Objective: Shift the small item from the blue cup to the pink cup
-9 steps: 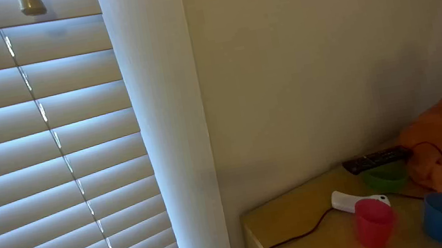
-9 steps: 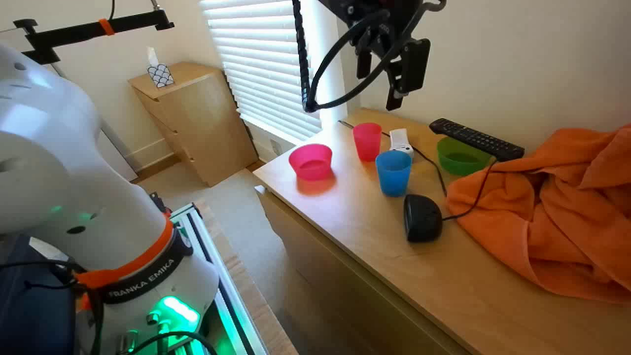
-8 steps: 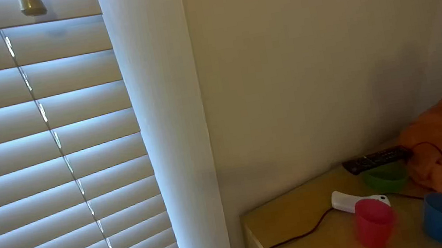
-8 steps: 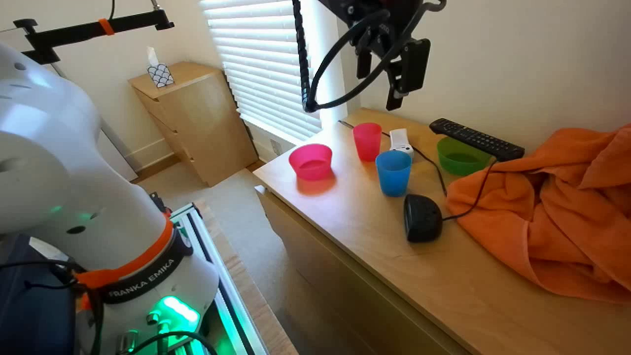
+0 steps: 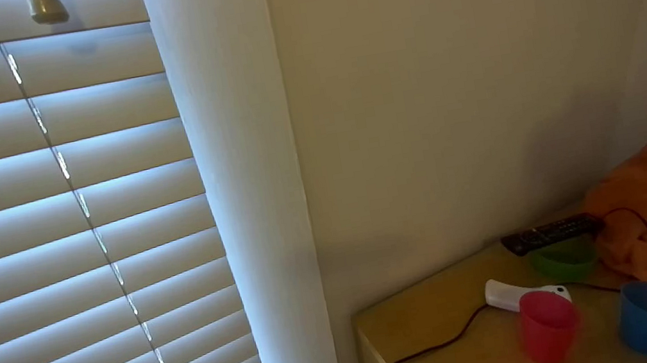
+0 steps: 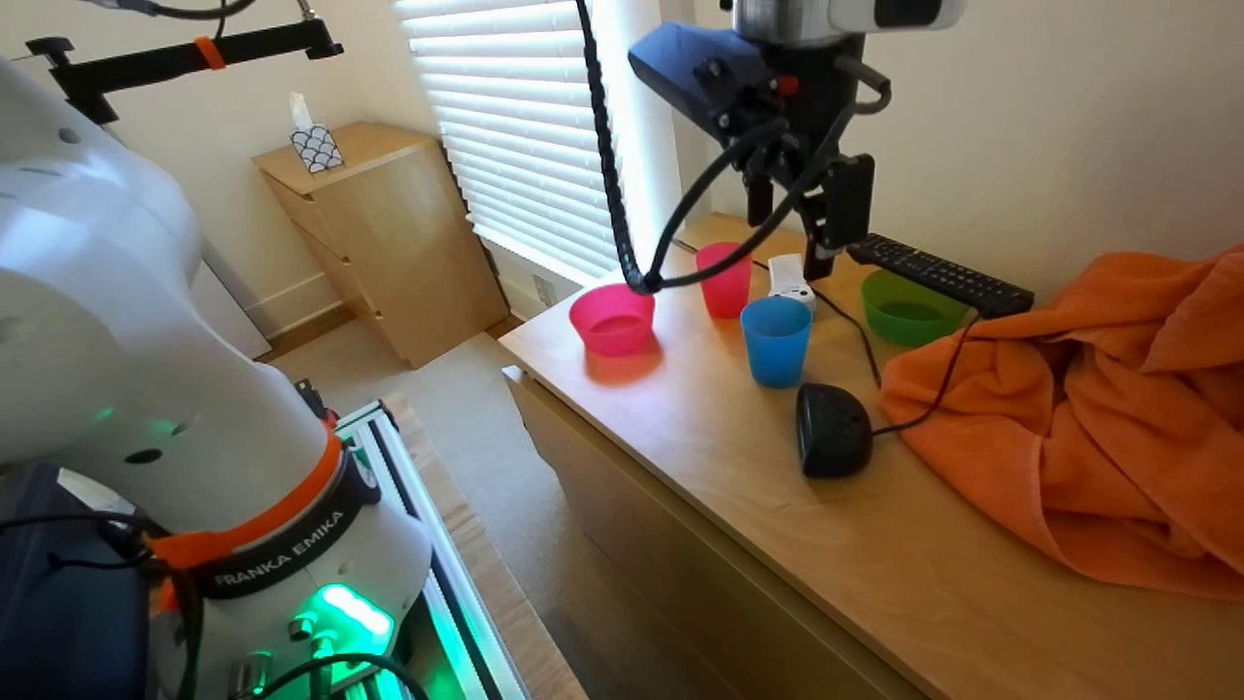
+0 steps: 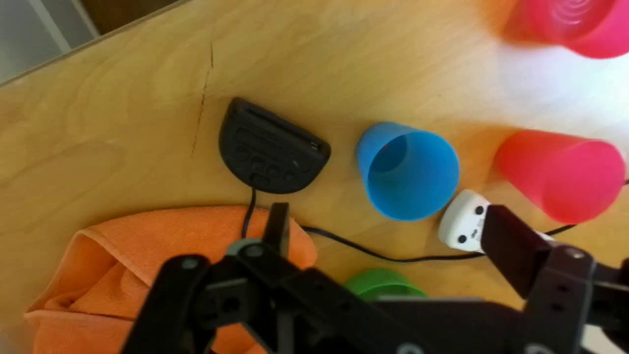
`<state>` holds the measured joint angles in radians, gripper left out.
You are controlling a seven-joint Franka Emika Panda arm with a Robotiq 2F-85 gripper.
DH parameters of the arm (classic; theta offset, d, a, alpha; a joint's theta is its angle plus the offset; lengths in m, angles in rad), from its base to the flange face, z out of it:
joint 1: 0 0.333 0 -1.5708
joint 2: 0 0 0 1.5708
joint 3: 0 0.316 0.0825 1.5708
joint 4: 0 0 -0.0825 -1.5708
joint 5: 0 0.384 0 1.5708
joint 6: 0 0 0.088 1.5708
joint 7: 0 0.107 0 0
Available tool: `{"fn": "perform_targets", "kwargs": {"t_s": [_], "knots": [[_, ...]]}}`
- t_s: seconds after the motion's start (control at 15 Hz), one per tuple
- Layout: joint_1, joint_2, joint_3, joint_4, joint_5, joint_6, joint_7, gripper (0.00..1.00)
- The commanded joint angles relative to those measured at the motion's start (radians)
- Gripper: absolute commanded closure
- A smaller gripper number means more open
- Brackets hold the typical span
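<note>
Pose of tool (image 7: 388,221) above table (image 6: 972,603)

Arm: In an exterior view, the base (image 6: 243,574) of the arm (image 6: 136,311) stands at the lower left. The large white link above the base leans toward the left edge of the view, and the middle section runs outside it. The wrist (image 6: 792,24) enters at the top edge, with the tool below it pointing down toward the table. A black cable (image 6: 607,146) hangs from above and loops back up to the wrist.

Tool: The two fingers (image 7: 511,250) are apart, with a wide gap between them. In the wrist view, the tool enters from the bottom edge, and the blue cup (image 7: 425,169) appears within the gap, mostly beyond the fingertips. The tool is raised clear of both cups.

Cups: The blue cup stands upright on the table. In the wrist view, a red spot (image 7: 385,147) shows inside it, too small to identify. The pink cup (image 6: 724,280) stands upright near the blue cup, the two apart.

Surroundings: A white device (image 6: 789,277) lies near both cups. A pink bowl (image 6: 612,335) stands near the table edge. A remote (image 6: 938,274) lies over a green bowl (image 6: 904,326), one end at the orange towel (image 6: 1079,418). A black device (image 6: 834,431) lies near the blue cup.
</note>
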<state>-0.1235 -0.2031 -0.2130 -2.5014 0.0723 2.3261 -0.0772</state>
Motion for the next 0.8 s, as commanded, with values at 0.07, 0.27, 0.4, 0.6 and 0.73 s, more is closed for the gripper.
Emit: {"fn": "perform_targets", "kwargs": {"t_s": [0.07, 0.27, 0.4, 0.6, 0.73], "knots": [[-0.024, 0.153, 0.036, 0.011, -0.092, 0.071, 0.093, 0.0], [-0.023, 0.223, 0.033, 0.023, -0.102, 0.094, 0.095, 0.0], [-0.017, 0.267, 0.036, 0.031, -0.081, 0.144, 0.082, 0.06], [-0.008, 0.334, 0.048, 0.054, -0.07, 0.192, 0.088, 0.08], [-0.006, 0.38, 0.061, 0.074, -0.057, 0.198, 0.072, 0.17]]}}
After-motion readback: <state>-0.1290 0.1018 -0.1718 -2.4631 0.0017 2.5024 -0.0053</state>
